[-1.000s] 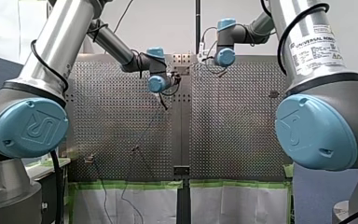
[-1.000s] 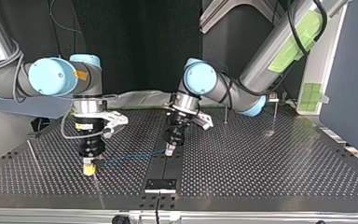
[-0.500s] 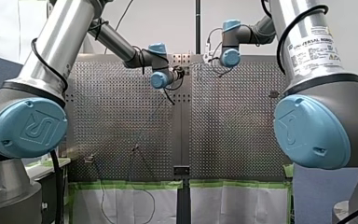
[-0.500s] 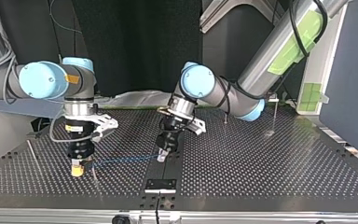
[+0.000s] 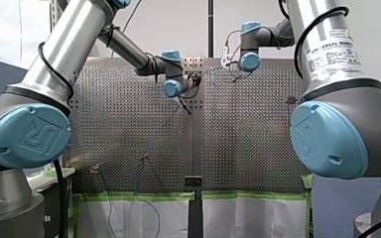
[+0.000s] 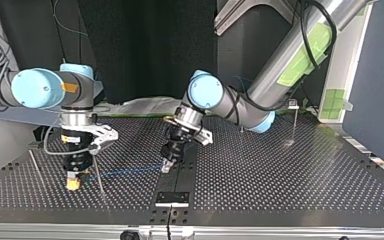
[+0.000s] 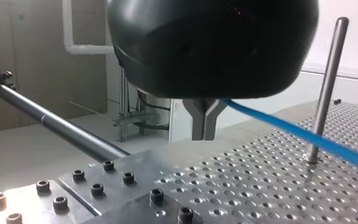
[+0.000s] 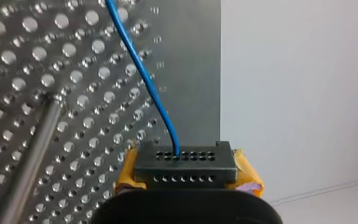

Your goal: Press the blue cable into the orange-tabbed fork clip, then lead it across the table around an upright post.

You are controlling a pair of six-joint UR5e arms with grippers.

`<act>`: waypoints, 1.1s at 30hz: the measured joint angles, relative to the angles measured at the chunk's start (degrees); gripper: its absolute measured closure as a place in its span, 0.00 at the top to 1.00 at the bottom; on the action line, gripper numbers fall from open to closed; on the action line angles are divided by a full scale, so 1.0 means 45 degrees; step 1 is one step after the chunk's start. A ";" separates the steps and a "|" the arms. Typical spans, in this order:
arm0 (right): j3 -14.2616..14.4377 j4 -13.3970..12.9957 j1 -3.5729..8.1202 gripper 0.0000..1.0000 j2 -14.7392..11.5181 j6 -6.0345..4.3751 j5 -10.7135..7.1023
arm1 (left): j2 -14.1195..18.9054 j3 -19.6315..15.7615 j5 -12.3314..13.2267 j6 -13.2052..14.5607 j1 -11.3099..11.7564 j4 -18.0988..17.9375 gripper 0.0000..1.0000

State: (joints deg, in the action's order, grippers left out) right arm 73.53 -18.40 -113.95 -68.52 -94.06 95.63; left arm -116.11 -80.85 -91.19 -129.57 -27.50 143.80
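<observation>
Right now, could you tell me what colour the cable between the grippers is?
The cable is blue; clearest in the right wrist view.

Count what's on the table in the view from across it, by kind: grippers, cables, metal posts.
Grippers: 2 (my right gripper, my left gripper)
Blue cable: 1
Metal posts: 4 (left-edge post, post by my right gripper, middle post, right-hand post)
Total: 7

Perforated metal table [image 6: 280, 175], dark centre strip [image 6: 182, 177] (black plate [image 6: 172, 198] at one end), thin upright posts [image 6: 295, 122] standing on it.
</observation>
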 joint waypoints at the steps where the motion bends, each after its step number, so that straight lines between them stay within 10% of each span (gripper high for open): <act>1: 0.0000 0.0002 0.0044 0.00 0.0007 0.0000 0.0000 | -0.0009 0.0071 0.0031 -0.0058 -0.0002 -0.0003 0.02; 33: 0.0013 0.0044 0.1427 0.00 0.0541 -0.0039 -0.0085 | -0.1679 0.1911 0.0376 -0.0831 -0.0473 0.0114 0.02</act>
State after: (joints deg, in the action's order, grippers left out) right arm 73.59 -18.20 -107.53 -66.08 -94.24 95.25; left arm -123.67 -72.25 -89.49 -133.31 -29.62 144.31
